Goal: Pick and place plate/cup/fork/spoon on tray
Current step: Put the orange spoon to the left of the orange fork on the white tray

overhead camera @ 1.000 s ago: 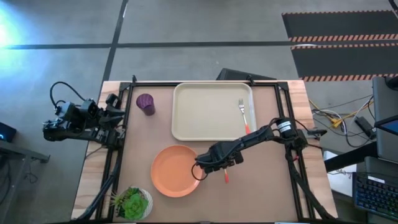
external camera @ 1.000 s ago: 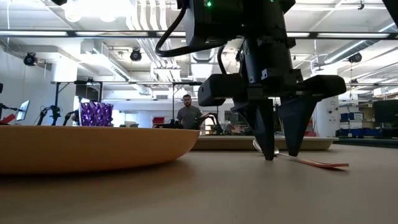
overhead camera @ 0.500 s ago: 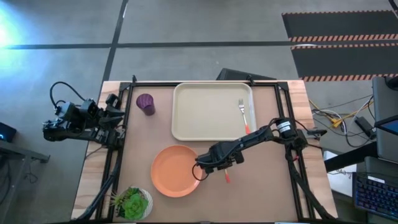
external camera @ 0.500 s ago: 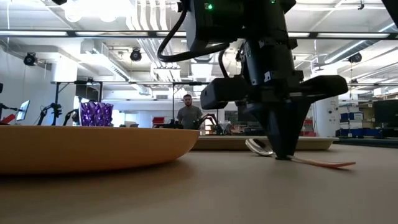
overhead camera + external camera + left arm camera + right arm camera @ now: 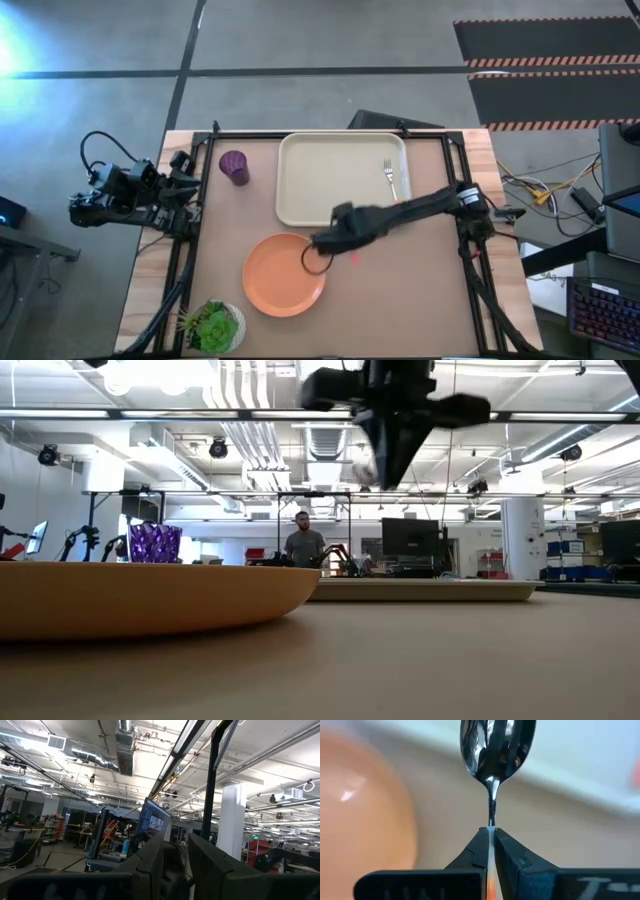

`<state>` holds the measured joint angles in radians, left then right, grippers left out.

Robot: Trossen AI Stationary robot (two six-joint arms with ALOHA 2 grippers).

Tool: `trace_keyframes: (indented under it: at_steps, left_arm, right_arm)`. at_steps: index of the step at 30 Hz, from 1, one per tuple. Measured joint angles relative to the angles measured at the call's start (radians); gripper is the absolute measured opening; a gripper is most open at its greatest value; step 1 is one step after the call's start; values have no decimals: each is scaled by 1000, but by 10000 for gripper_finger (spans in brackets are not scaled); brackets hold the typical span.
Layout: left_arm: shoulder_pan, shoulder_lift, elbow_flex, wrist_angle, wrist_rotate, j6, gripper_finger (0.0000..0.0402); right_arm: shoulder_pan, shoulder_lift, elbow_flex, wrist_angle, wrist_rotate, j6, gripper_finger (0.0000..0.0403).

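While the spoon [image 5: 497,747] hangs clear of the bench, pinched by its thin neck between the right gripper's [image 5: 491,840] closed fingers, it is the second item on its way to the tray [image 5: 300,180]. Its silver bowl is rounded and mirror-bright, pointing away from the wrist; the orange-red handle shows only as a sliver behind the fingers. That gripper [image 5: 322,248] hovers between the tray's near edge and the plate [image 5: 275,285]. The fork [image 5: 391,176] already lies on the tray beside its right rim. The plate remains on the bench toward the near edge, and the cup [image 5: 234,167] stands near the far left corner, both yet to move. The left gripper [image 5: 180,190] waits off the left edge, its fingers partly open.
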<state>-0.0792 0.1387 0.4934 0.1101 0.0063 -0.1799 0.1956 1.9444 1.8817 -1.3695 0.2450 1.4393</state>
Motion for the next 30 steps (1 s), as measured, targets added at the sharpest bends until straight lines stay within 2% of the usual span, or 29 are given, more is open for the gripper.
trace_keyframes:
  at_steps: [3,6,12,17,21,25,30]
  left_arm:
    - [0,0,0,0,0,0,73]
    - [0,0,0,0,0,0,73]
    - [0,0,0,1,0,0,73]
    - [0,0,0,0,0,0,73]
    - [0,0,0,0,1,0,73]
    - [0,0,0,0,3,-3,73]
    - [0,0,0,1,4,-23,73]
  right_arm:
    - [-55,-34,32,-137,62,-26,8]
    - [-125,-76,36,-144,101,-103,8]
    - [-289,-120,-14,-120,106,-261,8]
    - [-407,-125,-87,-64,55,-370,8]
    - [-478,-126,-176,66,-7,-461,8]
    - [-527,-126,-268,146,-54,-499,8]
    - [-566,-126,-360,154,-97,-516,8]
